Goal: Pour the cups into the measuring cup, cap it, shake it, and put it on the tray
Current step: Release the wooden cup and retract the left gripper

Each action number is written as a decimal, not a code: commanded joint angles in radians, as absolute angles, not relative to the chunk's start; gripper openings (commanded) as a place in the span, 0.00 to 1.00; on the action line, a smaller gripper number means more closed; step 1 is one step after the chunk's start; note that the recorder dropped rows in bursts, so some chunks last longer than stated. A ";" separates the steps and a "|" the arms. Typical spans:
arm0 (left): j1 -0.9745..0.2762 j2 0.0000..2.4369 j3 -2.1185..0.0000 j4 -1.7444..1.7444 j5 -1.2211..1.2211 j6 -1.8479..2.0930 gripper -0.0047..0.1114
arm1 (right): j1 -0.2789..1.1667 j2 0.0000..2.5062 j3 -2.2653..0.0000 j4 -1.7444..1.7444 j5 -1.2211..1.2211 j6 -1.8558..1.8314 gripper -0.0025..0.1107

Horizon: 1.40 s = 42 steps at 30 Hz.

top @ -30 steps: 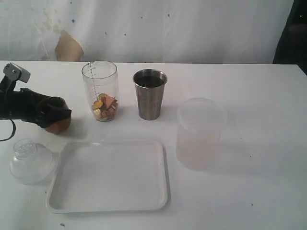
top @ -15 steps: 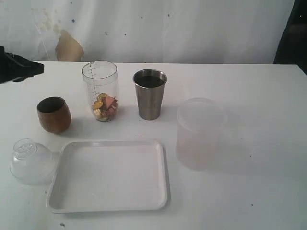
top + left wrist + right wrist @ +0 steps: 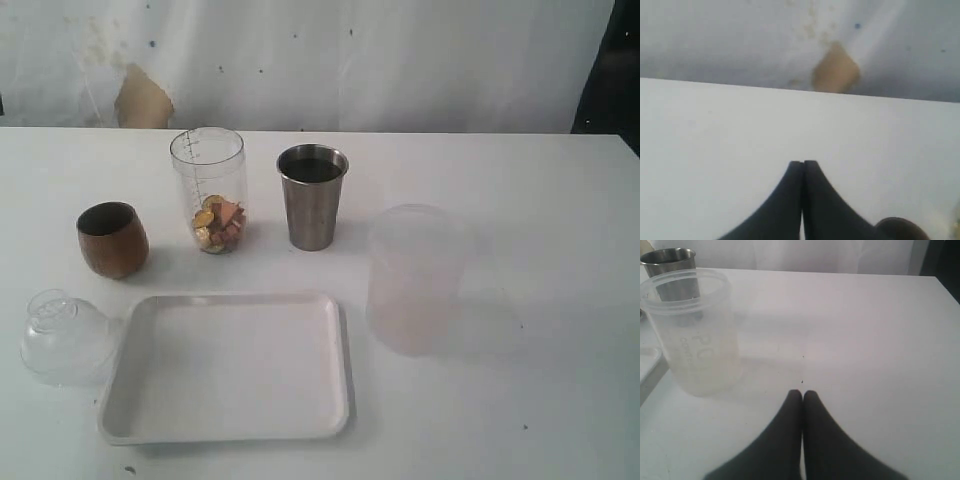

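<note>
Your three cups stand upright on the white worktop (image 3: pixel 540 220). They are a small rounded wooden cup (image 3: pixel 112 240) with a brown grain, a tapered steel tumbler (image 3: pixel 313 200) with a dull brushed sheen, and a wider frosted cup (image 3: pixel 415 280) of cloudy plastic. The measuring cup (image 3: pixel 208 190) is a tall clear cylinder with printed marks up its side. It stands between the wooden cup and the tumbler and holds a small heap of orange and pink pieces (image 3: pixel 219 225) at the bottom.

The tray (image 3: pixel 230 370) is flat, white and round-cornered with a low rim. It lies nearer the camera with nothing on it. The clear domed cap (image 3: pixel 62 338) rests neck-up, just beside the tray's left edge. Behind the worktop, the pale wall (image 3: pixel 400 60) carries a tan stain (image 3: pixel 142 98). Nothing stands over any cup's mouth.

Your left pincer (image 3: pixel 803 165) has its tips pressed together on nothing, over bare worktop. Your right pincer (image 3: pixel 802 394) is likewise closed and empty, near the frosted cup.

A second ago the left pincer was around the wooden cup. It has since let go and drawn out of the exterior view, and the cup stands where it was.
</note>
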State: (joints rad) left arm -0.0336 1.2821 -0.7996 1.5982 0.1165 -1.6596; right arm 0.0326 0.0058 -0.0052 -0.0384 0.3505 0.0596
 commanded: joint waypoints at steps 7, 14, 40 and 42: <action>-0.191 1.046 -0.709 1.107 0.165 -1.295 0.04 | 0.031 0.000 0.000 -0.038 0.349 0.060 0.02; -0.205 1.070 -0.879 0.355 0.710 -0.357 0.04 | 0.031 0.000 0.000 -0.038 0.349 0.060 0.02; -0.205 0.032 -0.289 0.162 0.279 -0.519 0.04 | 0.031 0.000 0.000 -0.044 0.244 0.056 0.02; -0.205 0.000 -0.259 0.165 0.270 -0.552 0.04 | 0.031 0.000 0.000 -0.044 0.205 0.056 0.02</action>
